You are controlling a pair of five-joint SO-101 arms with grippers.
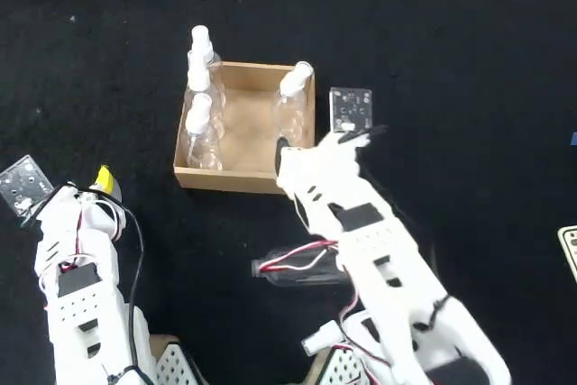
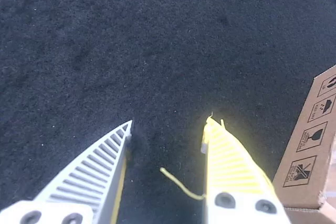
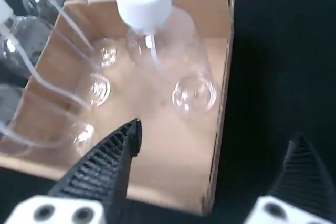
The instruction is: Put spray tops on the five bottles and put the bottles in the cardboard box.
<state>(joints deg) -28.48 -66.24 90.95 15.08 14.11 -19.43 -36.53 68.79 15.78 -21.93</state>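
The right arm lay nearest the high camera, stretched from the table's near edge toward the cardboard box. Its right gripper hung over the box's near right corner with the black fingers spread wide and nothing between them.

The black-clothed table carried everything. The left arm stood at the near left. Its left gripper hung over bare cloth, one white finger and one yellow finger parted and holding nothing, with a corner of the box showing beyond it.

The open box sat mid-table. A row of three bottles stood upright along its left wall, and a fourth bottle stood in its far right corner. Each of the four wore a white spray top. The fifth bottle lay on its side on the cloth at the near side of the box, partly under the right arm, with red and white wires crossing above it.

A small clear plate on the right arm's wrist hung just beside the box's right wall, and a second clear plate was fixed to the left arm's wrist
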